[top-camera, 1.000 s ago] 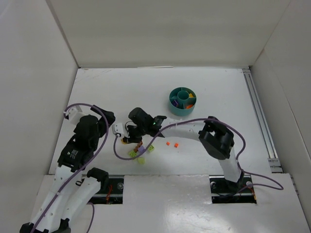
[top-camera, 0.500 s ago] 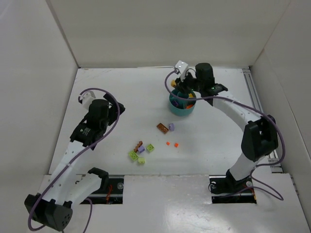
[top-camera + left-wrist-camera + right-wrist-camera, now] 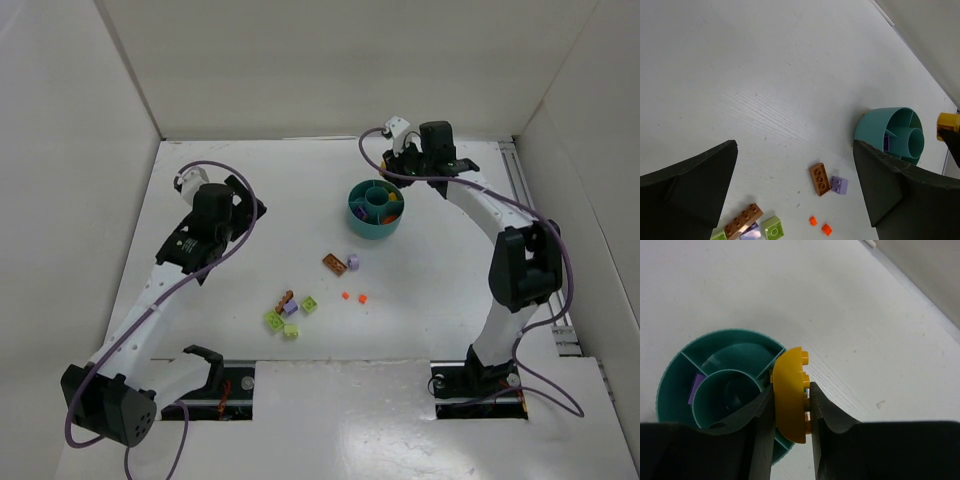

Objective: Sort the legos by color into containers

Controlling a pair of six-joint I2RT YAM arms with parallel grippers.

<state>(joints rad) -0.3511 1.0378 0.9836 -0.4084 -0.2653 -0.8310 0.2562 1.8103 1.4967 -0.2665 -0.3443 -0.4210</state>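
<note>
White table (image 3: 250,170) inside plain white enclosure walls (image 3: 330,60)

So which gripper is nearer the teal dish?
Right. The right gripper, holding a yellow lego, hangs at the teal dish, by its far rim; the open left gripper is well off to its left.

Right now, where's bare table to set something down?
Bare: the far strip of table between left gripper and teal dish, and right of the orange-red bits. Crowded: the loose legos near centre-front.
</note>
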